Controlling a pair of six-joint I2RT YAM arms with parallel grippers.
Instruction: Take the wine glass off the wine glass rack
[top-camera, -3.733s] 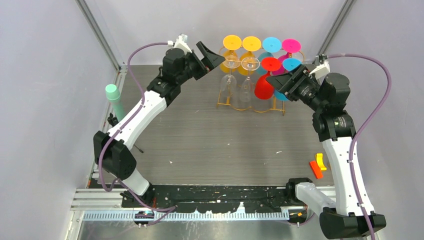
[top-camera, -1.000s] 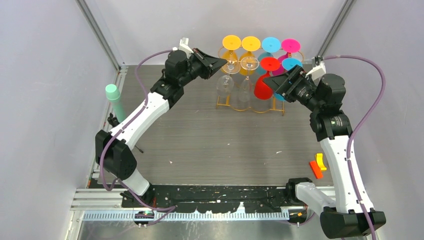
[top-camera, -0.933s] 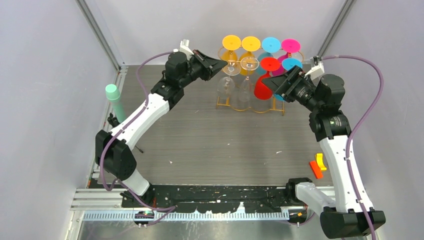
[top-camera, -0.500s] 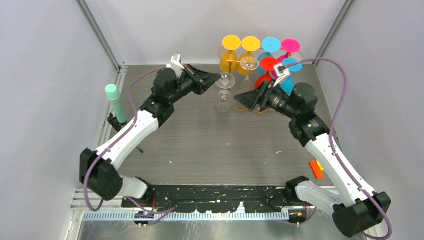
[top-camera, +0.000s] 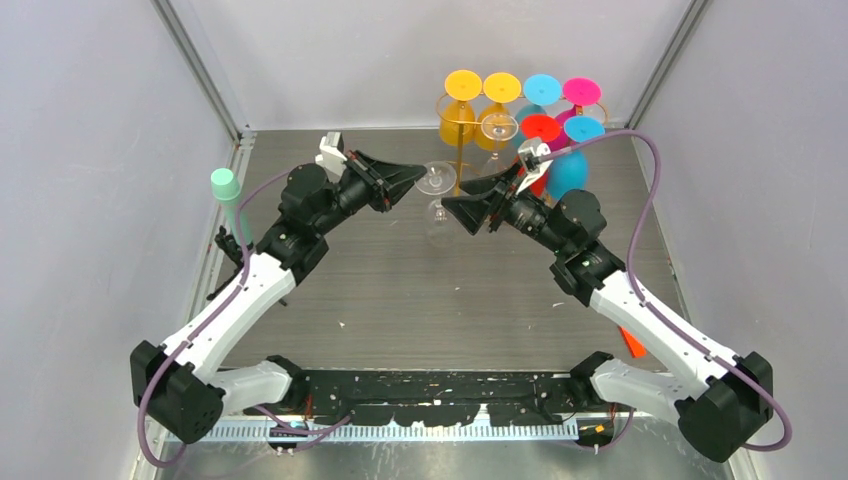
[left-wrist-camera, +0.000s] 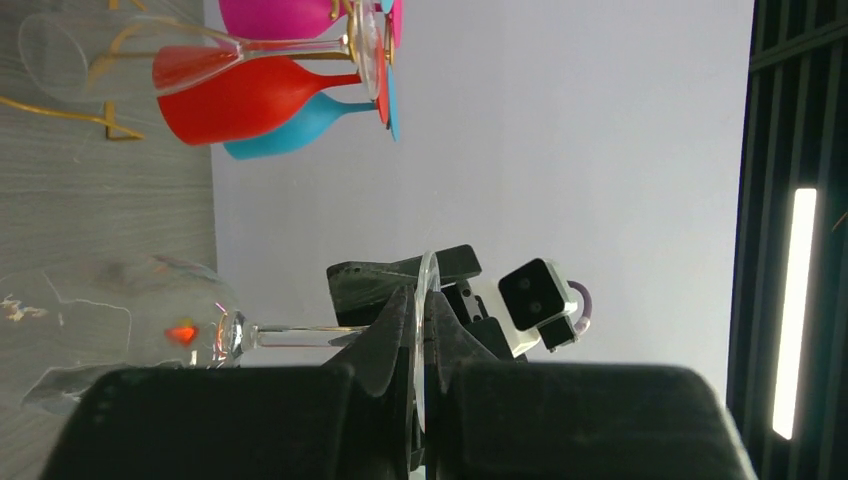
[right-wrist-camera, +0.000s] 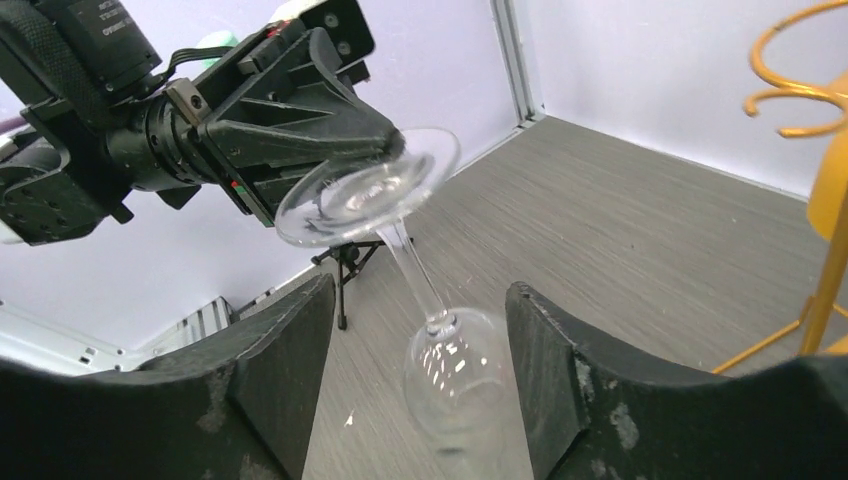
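The clear wine glass (top-camera: 437, 200) hangs foot-up, off the gold wine glass rack (top-camera: 461, 108) at the back. My left gripper (top-camera: 418, 177) is shut on the rim of its foot (left-wrist-camera: 424, 300), with the stem (left-wrist-camera: 290, 331) and bowl (left-wrist-camera: 150, 310) reaching left in the left wrist view. My right gripper (top-camera: 458, 212) is open. Its two fingers (right-wrist-camera: 285, 350) are just short of the glass (right-wrist-camera: 455, 380), at the height of its stem. The right wrist view shows the left gripper (right-wrist-camera: 300, 120) pinching the foot (right-wrist-camera: 365, 185).
The rack still carries yellow, blue, magenta and red glasses (top-camera: 541, 127) and another clear one (top-camera: 498, 126). A green cylinder (top-camera: 227, 192) stands at the table's left edge beside a small black stand (right-wrist-camera: 345, 265). Orange-red pieces (top-camera: 630, 343) lie at the right.
The left gripper has drawn the clear glass off the rack, toward the front. The right gripper has swung left from the red glass to come up to the clear glass's stem.
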